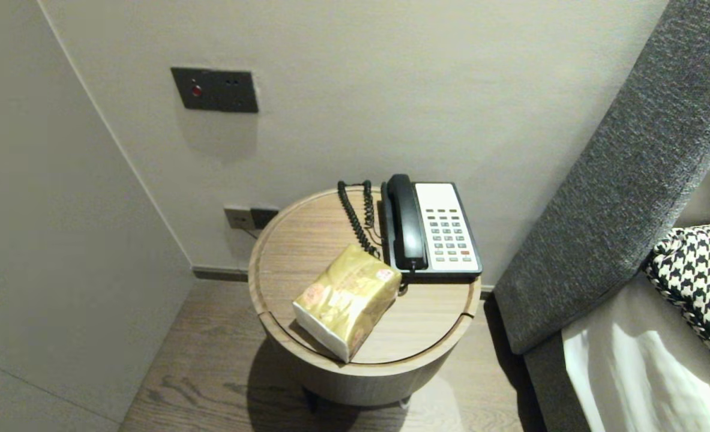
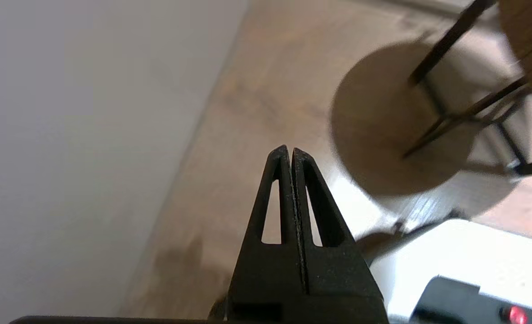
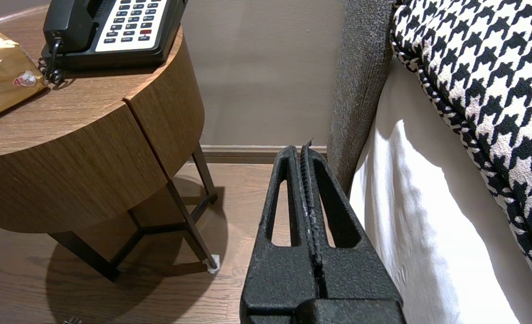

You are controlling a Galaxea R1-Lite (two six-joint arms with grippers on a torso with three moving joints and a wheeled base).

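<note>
Black left gripper, fingers pressed together and empty, hangs over the floor near the table legs. The right gripper, likewise closed on nothing, sits between table and bed. Any grasp of the gold tissue pack, lying on the table beside the phone, would probably need parted fingers. White tissues show at its end.

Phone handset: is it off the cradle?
No, the black handset lies seated in its cradle along the left side of the phone, which stands on the round table.
</note>
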